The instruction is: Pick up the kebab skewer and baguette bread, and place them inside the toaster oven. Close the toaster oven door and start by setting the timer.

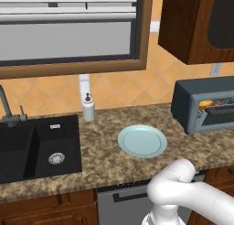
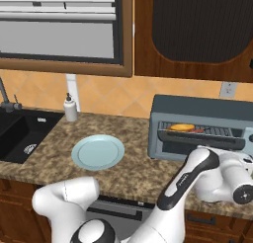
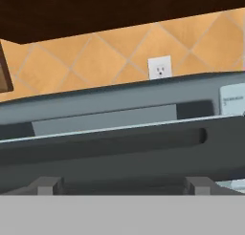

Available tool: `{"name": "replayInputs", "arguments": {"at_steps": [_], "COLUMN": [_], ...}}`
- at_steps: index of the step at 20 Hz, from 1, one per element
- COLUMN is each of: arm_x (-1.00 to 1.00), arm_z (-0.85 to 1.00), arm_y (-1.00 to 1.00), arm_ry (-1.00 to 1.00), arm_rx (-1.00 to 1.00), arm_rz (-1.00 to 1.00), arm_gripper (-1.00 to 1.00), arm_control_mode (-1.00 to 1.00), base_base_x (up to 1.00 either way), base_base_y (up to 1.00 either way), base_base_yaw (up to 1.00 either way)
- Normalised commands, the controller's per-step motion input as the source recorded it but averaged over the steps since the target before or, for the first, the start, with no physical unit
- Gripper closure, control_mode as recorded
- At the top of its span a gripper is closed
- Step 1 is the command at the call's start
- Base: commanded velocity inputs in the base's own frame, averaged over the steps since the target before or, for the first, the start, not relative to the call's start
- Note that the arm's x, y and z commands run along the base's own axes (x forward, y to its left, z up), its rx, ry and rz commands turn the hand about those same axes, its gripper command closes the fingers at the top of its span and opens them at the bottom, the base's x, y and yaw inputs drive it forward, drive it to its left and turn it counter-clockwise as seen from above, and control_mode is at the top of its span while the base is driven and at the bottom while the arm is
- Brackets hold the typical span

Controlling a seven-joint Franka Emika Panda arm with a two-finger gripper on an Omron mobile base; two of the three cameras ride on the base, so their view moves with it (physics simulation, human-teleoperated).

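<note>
Granite-patterned bench (image 2: 133,178) under dark wooden cabinets (image 2: 197,34): we list the gripper (image 3: 123,185) with jaws spread wide, just before the toaster oven door (image 3: 119,143), which stands partly open. Inside the toaster oven (image 2: 197,116) we note the baguette bread (image 2: 182,127) on the rack, the kebab skewer (image 2: 197,130) beside it. Farther left: pale blue plate (image 2: 98,152), soap dispenser (image 2: 70,108), black sink (image 1: 39,146).

Toaster oven (image 1: 203,105) cut off by the right edge of the left base view. Door (image 2: 207,141) partly covered by the white arm in the right base view; angle hard to judge. Skewer (image 2: 197,130) too small to make out beside the bread (image 2: 182,127). Sink (image 1: 39,146) cropped at left. Upper cabinet (image 2: 192,32) cropped at top.
</note>
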Motion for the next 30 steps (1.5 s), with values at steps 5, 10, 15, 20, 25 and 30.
{"name": "replayInputs", "arguments": {"at_steps": [5,10,15,20,25,30], "arm_x": [0.27,0.38,0.27,0.16,0.27,0.25], "arm_z": [0.0,0.0,0.0,0.0,0.0,0.0], "arm_y": [0.38,0.41,0.21,0.1,0.04,0.01], "arm_ry": [-0.02,-0.05,-0.04,-0.03,0.0,0.0], "arm_rx": [-0.01,-0.02,0.0,0.0,0.0,0.0], "arm_rz": [0.0,0.0,0.0,0.0,0.0,0.0], "arm_gripper": [-1.0,-1.0,-1.0,-1.0,-1.0,-1.0], "arm_control_mode": [-1.0,-1.0,-1.0,-1.0,-1.0,-1.0], "base_base_x": [0.0,0.0,0.0,0.0,0.0,0.0], "base_base_y": [0.0,0.0,0.0,0.0,0.0,0.0], "base_base_yaw": [0.0,0.0,0.0,0.0,0.0,0.0]}}
